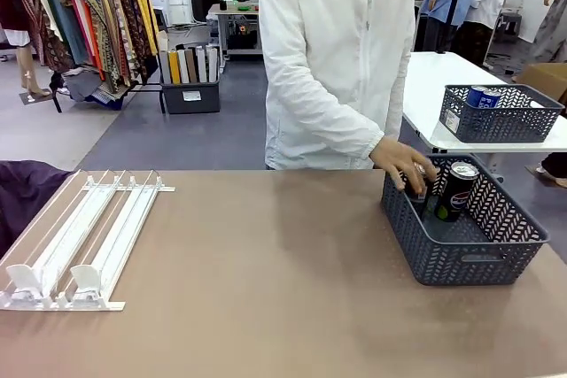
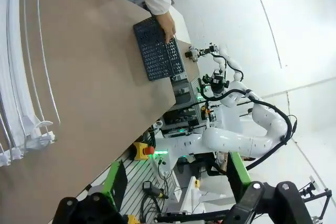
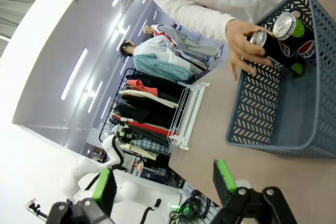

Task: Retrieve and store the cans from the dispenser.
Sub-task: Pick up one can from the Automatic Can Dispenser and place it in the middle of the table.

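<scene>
The white dispenser (image 1: 89, 236) lies at the table's left, its lanes bare. At the right, a black Pepsi can (image 1: 458, 190) stands in a grey basket (image 1: 461, 258). Beside it a person's hand (image 1: 403, 164) grips a second can (image 1: 418, 188). In the left wrist view my left gripper (image 2: 176, 179) is open and empty, far from the dispenser (image 2: 21, 77) and the basket (image 2: 155, 59). My right gripper (image 3: 164, 182) is also open, short of the basket (image 3: 257, 114). There the hand (image 3: 241, 40) grips one can (image 3: 265, 43) next to the Pepsi can (image 3: 294, 30).
A second grey basket (image 1: 500, 121) holding two blue cans (image 1: 483, 96) sits on a white table behind the person. Dark cloth (image 1: 22, 196) lies off the table's left edge. Bare brown tabletop (image 1: 266, 281) spans the middle.
</scene>
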Robot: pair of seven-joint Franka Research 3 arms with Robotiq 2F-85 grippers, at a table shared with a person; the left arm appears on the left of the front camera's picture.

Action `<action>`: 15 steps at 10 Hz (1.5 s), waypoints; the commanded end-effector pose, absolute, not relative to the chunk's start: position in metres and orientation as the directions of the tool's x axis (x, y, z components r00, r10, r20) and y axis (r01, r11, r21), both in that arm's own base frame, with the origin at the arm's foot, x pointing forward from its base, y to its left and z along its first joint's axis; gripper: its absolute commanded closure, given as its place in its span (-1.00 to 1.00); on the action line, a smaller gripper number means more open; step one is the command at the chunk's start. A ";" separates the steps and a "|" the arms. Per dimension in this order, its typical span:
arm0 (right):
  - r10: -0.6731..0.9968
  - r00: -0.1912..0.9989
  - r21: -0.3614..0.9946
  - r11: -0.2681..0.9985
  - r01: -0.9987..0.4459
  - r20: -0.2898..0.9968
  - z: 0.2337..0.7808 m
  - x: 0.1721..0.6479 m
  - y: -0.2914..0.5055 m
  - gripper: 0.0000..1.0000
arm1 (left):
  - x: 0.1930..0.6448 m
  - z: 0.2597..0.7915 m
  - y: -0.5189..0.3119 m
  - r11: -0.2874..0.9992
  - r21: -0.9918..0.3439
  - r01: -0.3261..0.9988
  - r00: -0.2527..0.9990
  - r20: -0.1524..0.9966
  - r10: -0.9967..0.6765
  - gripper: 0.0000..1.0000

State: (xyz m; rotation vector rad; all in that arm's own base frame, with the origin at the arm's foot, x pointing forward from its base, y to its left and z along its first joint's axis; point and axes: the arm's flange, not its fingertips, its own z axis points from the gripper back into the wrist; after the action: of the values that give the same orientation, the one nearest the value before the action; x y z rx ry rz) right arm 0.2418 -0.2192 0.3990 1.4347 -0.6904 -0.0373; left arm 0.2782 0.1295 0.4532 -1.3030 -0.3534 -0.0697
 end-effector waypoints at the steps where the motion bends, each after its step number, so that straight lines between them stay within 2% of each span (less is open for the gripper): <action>1: -0.415 0.812 0.912 0.165 -0.376 0.410 0.403 0.241 -0.220 -1.00 | 0.277 0.455 0.128 0.256 -0.936 0.242 0.945 0.287 0.155 -1.00; 15: -0.415 0.812 0.912 0.165 -0.376 0.410 0.403 0.241 -0.220 -1.00 | 0.277 0.455 0.128 0.256 -0.936 0.242 0.945 0.287 0.155 -1.00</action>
State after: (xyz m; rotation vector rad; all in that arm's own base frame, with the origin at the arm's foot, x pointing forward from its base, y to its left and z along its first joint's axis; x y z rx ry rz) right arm 0.2418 -0.2192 0.3990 1.4347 -0.6904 -0.0373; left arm 0.2782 0.1294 0.4530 -1.3044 -0.3519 -0.0699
